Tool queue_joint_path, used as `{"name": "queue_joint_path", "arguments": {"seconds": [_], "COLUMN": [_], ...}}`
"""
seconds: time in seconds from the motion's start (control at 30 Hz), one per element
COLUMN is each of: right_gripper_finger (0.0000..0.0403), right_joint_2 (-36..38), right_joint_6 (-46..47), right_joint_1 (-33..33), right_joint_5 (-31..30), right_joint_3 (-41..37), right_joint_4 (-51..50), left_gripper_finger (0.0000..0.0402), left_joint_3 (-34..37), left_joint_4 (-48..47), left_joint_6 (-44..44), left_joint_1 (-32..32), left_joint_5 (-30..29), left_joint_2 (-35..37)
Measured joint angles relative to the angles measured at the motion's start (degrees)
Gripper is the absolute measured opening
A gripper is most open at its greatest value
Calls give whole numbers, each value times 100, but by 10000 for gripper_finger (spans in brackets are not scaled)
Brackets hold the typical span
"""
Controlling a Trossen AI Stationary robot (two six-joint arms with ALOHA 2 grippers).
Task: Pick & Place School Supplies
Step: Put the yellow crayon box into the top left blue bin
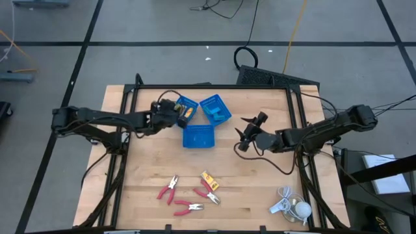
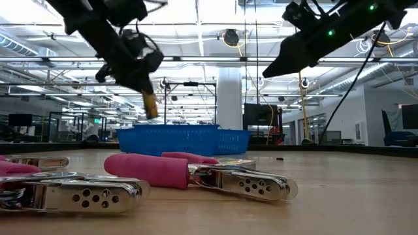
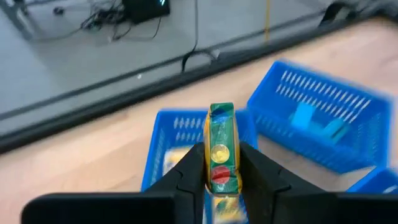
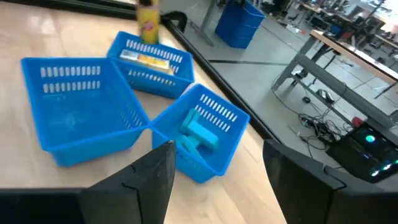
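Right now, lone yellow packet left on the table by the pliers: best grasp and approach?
Take the yellow packet across its narrow width at mid-length, coming straight down. It lies flat and slanted, so turn the fingers to match. Pliers sit close beside it, so a top approach looks safest. The right gripper is open and free.

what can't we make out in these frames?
- Yellow packet label text: left wrist view, blurred, partly behind the left gripper fingers.
- Packet count in its tray: high view, too small, gripper overhead.
- Third tray contents: low view, wall hides them.
- Pliers count: low view, frame edge crops.
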State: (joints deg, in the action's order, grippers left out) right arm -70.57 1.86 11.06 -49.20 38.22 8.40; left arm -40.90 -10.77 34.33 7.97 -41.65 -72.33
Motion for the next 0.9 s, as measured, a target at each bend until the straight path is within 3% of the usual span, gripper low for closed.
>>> {"name": "queue_joint_path", "arguments": {"seconds": [0.1, 0.3, 0.5, 0.67, 0.9], "right_gripper_finger": [233, 227, 227, 226, 226], "right_joint_2": [0, 1, 1, 1, 1], "right_joint_6": [-87, -50, -38, -38, -38], "right_joint_1": [-88, -237, -248, -248, -246], "right_joint_5": [30, 725, 749, 751, 751], "right_joint_3": [-114, -118, -118, -118, -118], "right_joint_4": [198, 234, 267, 295, 324], "left_gripper_finger": [72, 78, 70, 86, 93], "left_joint_3": [6, 6, 4, 3, -1], "left_joint_4": [-109, -177, -445, -522, -567], "left_joint_6": [122, 401, 647, 804, 760], "left_joint_1": [-2, -5, 39, 119, 240], "left_joint_5": [-14, 404, 411, 487, 1124], "left_joint_2": [-142, -350, -462, -634, -879]}}
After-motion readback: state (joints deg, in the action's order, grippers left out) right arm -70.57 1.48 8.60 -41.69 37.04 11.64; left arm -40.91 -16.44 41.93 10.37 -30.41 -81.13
